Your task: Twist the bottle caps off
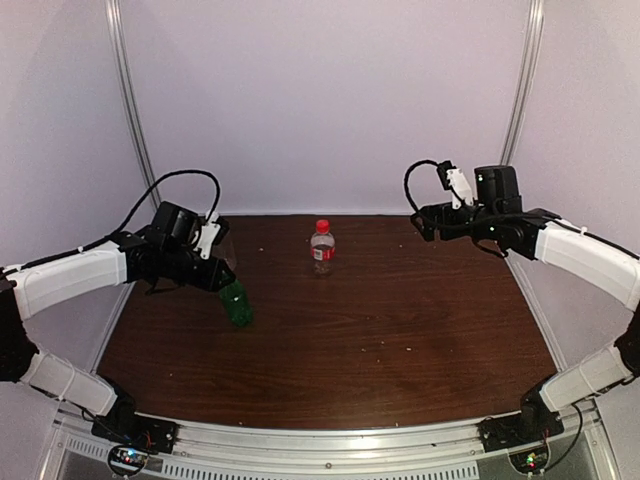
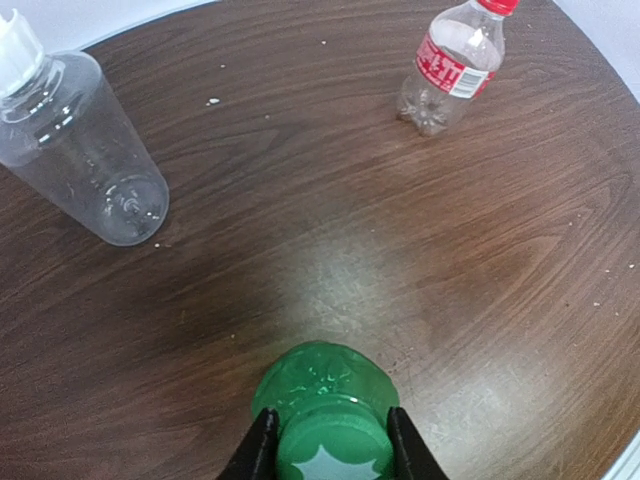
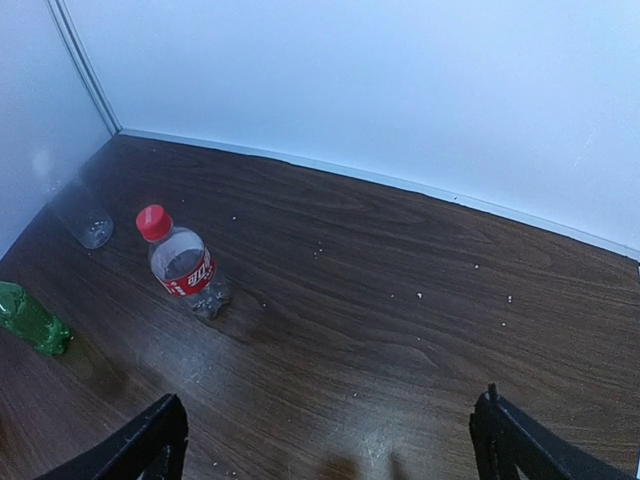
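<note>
Green cap (image 2: 332, 455), lower edge off-frame, between left tool (image 2: 331, 416) fingers.

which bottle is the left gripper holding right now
The green bottle: the left gripper is shut on its green cap. The wide clear bottle with the white cap and the small red-capped bottle stand apart, untouched.
</note>
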Controlling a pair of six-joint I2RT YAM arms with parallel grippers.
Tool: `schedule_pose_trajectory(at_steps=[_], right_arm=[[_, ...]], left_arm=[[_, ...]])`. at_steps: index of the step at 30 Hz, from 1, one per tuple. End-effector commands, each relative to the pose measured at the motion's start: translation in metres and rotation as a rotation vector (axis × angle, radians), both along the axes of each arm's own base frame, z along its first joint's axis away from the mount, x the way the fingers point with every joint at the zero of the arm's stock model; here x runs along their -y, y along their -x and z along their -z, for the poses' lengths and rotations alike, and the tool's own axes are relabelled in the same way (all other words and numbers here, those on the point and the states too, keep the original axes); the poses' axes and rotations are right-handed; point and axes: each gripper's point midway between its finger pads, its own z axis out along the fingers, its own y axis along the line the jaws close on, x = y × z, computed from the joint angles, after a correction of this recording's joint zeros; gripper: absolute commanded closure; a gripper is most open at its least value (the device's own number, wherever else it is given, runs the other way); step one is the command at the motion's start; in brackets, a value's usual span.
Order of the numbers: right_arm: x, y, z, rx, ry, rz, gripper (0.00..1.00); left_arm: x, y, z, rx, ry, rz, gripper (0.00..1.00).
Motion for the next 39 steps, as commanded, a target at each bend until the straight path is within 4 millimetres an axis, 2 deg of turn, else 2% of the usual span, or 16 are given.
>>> schedule_pose_trajectory(at_steps=[1, 6, 11, 14, 19, 25, 30, 35, 39], right_arm=[[-0.006, 0.009, 0.008, -0.024, 0.011, -0.03, 0.0], [-0.031, 0.024, 0.009, -0.041, -0.002, -0.164, 0.0], [-0.059, 0.044, 0.007, -0.062, -0.011, -0.308, 0.0], [-0.082, 0.064, 0.003, -0.052, -0.033, -0.442, 0.0], [-0.124, 0.108, -0.01, -0.038, -0.1, -0.707, 0.0], [-0.155, 0.136, -0.01, -0.025, -0.071, -0.843, 0.0], [-0.166, 0.148, -0.002, -0.029, -0.037, -0.895, 0.0], [-0.171, 0.158, 0.003, -0.034, -0.027, -0.937, 0.0], [-0.173, 0.156, 0.002, -0.019, -0.02, -0.934, 0.06]], left_arm=[[0.027, -0.002, -0.035, 0.083, 0.115, 0.102, 0.85], [0.062, 0.0, -0.066, 0.145, 0.255, 0.225, 0.87], [0.094, 0.002, -0.088, 0.166, 0.351, 0.336, 0.87], [0.113, 0.003, -0.101, 0.172, 0.408, 0.397, 0.87], [0.152, 0.024, -0.127, 0.198, 0.51, 0.553, 0.9], [0.195, 0.052, -0.147, 0.198, 0.566, 0.697, 0.9], [0.214, 0.064, -0.163, 0.212, 0.637, 0.734, 0.93], [0.219, 0.073, -0.176, 0.215, 0.719, 0.76, 0.94], [0.22, 0.077, -0.177, 0.203, 0.741, 0.771, 0.94]])
